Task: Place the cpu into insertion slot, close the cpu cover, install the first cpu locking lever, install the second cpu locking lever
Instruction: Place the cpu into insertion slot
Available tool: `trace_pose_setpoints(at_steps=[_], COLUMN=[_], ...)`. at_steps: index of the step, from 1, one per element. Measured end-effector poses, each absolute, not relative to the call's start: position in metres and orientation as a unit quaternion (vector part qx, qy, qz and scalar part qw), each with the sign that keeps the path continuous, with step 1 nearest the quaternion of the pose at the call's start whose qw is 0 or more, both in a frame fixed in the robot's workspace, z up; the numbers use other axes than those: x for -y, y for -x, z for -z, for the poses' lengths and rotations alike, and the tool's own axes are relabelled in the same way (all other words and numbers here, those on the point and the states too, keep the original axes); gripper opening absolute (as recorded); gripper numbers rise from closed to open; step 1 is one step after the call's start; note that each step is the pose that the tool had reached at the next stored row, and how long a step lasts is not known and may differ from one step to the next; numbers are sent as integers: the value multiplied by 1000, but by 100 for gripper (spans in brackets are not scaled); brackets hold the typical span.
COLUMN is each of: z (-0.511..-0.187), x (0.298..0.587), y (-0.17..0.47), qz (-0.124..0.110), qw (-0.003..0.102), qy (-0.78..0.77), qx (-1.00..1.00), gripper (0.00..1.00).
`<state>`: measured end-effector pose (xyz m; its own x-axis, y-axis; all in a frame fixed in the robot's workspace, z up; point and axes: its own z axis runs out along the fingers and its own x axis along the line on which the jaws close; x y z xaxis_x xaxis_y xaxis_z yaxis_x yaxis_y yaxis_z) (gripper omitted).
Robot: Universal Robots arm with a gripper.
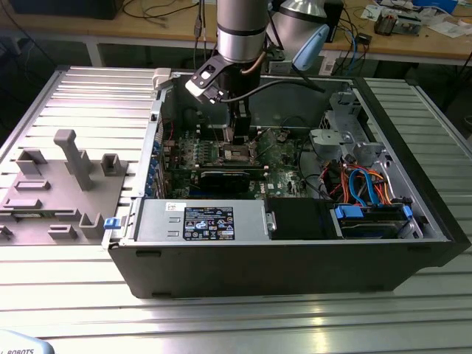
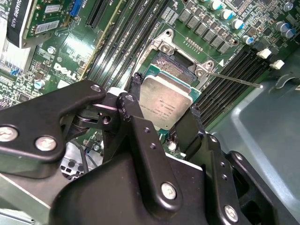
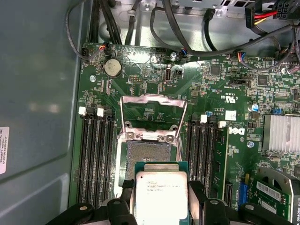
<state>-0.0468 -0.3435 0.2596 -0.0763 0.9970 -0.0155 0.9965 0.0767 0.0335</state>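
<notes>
**Cpu gripped over the open slot**

We see the fingers (image 3: 195, 192) clenched on the cpu (image 3: 161, 192), one black finger against each of two opposite edges. The chip's dull silver top faces the camera in both wrist views. It sits level in the grasp and overlaps the near part of the insertion slot (image 3: 145, 152), whose dark centre shows bare beyond it. It seems to hang just above the slot, but we cannot tell whether it already touches.

The cpu cover (image 3: 152, 97) stands raised at the far edge of the slot, and green board shows through its square opening. In the second wrist view a thin locking lever (image 2: 234, 79) sticks out sideways from one corner of the socket rim, unlatched.

Long memory slots (image 3: 96, 154) run along both sides of the slot on the green motherboard (image 3: 140, 79). A coin battery (image 3: 112, 68) lies beyond the cover, and a finned heat sink (image 3: 281, 133) sits off to one side.

In the exterior view the arm (image 1: 242, 29) reaches straight down into the open computer case (image 1: 295, 258). The case lies on the ribbed metal desk (image 1: 221, 317), with a grey fixture (image 1: 66, 184) at the exterior view's left.
</notes>
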Motion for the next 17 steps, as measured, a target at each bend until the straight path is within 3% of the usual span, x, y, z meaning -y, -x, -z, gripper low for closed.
trace_pose_setpoints(at_steps=[17], z=[-255], x=[344], y=[47], qz=[-7], qw=[17], qy=[-679], qx=[-733], gripper=[55])
